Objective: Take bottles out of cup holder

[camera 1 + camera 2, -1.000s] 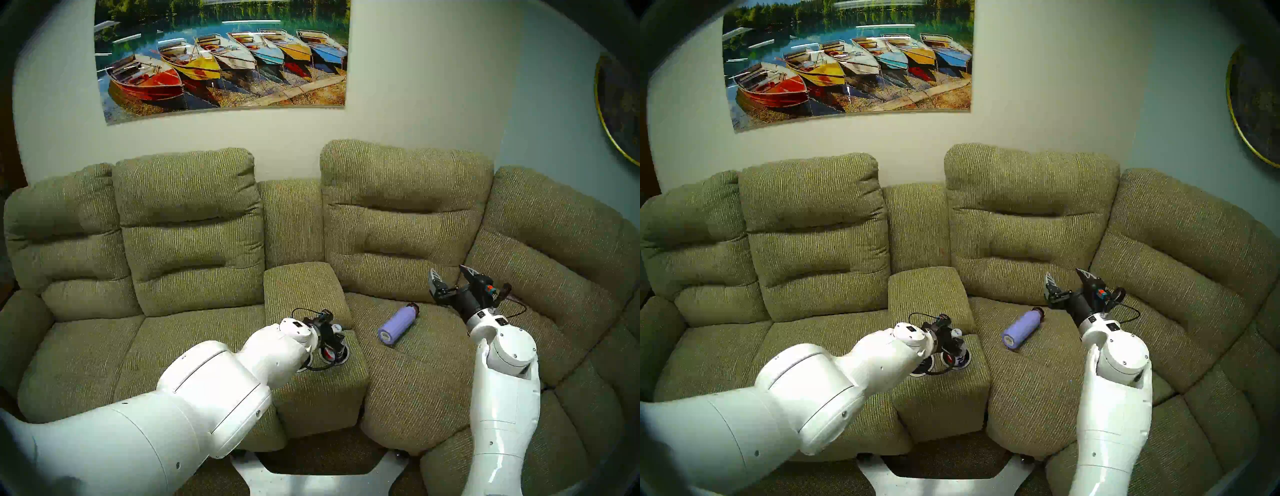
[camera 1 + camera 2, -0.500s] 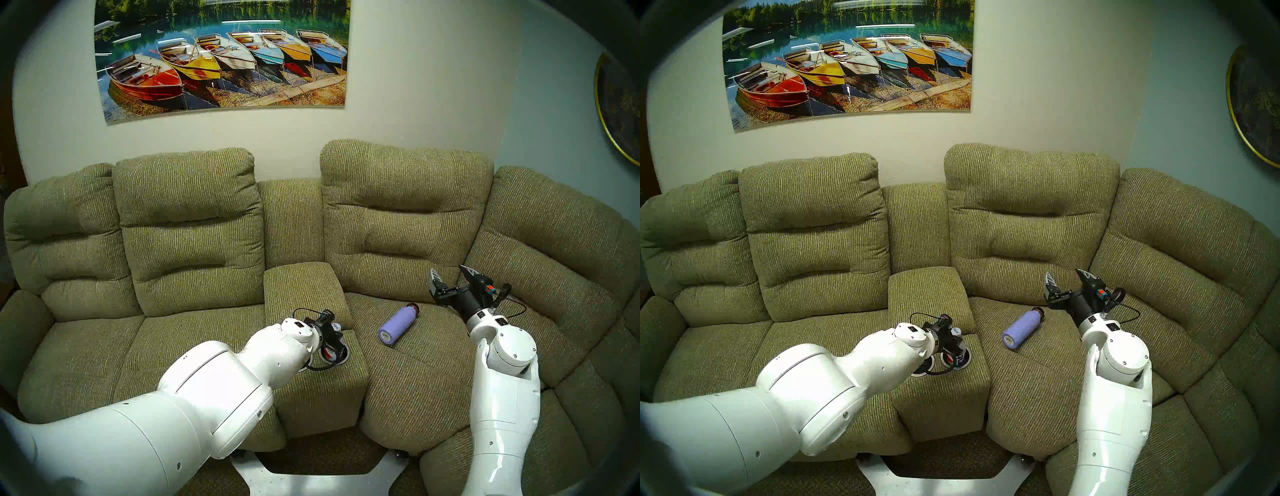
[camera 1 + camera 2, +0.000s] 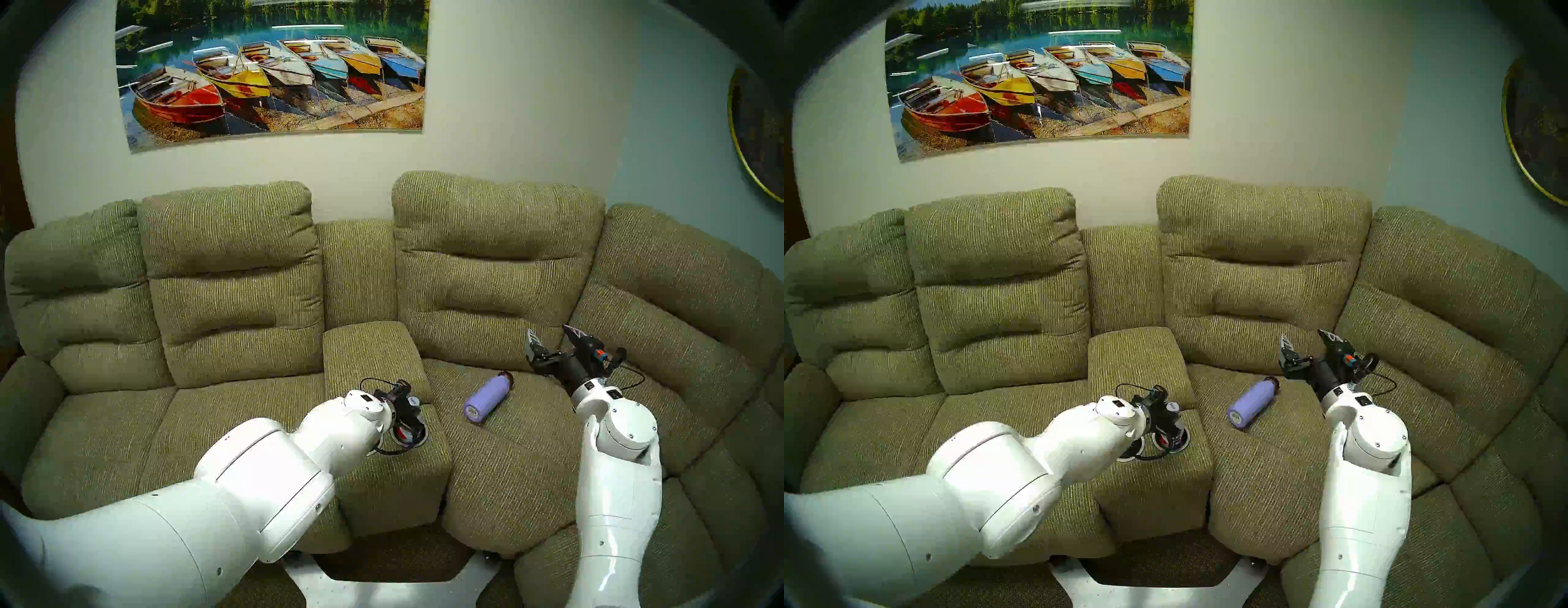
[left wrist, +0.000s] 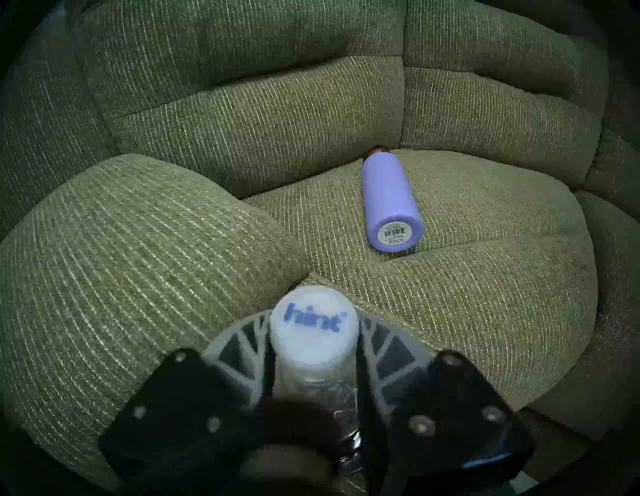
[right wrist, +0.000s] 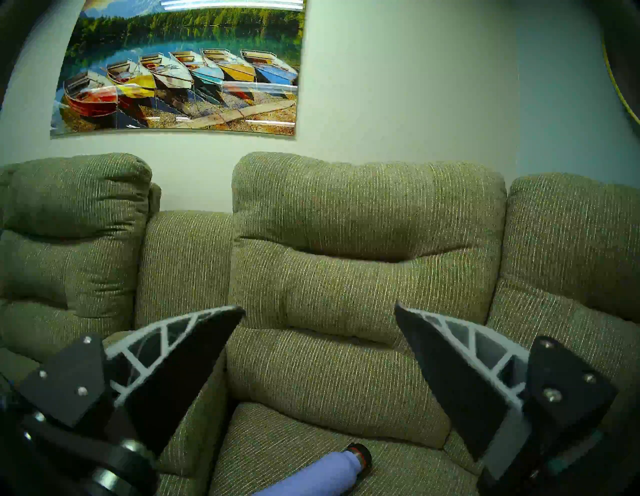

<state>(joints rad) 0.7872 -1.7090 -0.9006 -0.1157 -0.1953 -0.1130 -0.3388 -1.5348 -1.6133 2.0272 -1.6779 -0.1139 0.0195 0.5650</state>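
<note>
The left arm's wrist covers most of the cup holder (image 3: 418,437): only part of one silver rim shows past it in the head view, and a second rim peeks out at the arm's edge in the other head view. A red, white and blue bottle (image 3: 1171,439) stands in the well farther from the arm, half hidden by gripper parts.

In the left wrist view the left gripper (image 4: 313,350) sits at 6 o'clock with both fingers pressed against the neck of a clear bottle (image 4: 313,332), just under its white cap printed "hint". Its lower body is blurred and lost behind the gripper's black mounts, so how deep it sits in its well cannot be made out. The jaws are narrowed onto it, gripping.

The purple flask (image 4: 389,201) lies on its side on the seat cushion at 1 o'clock from that cap, well apart.

The right gripper (image 5: 320,346) hangs above the seat, fingers spread wide, holding nothing; the flask's cap end shows at 6 o'clock in its view.
</note>
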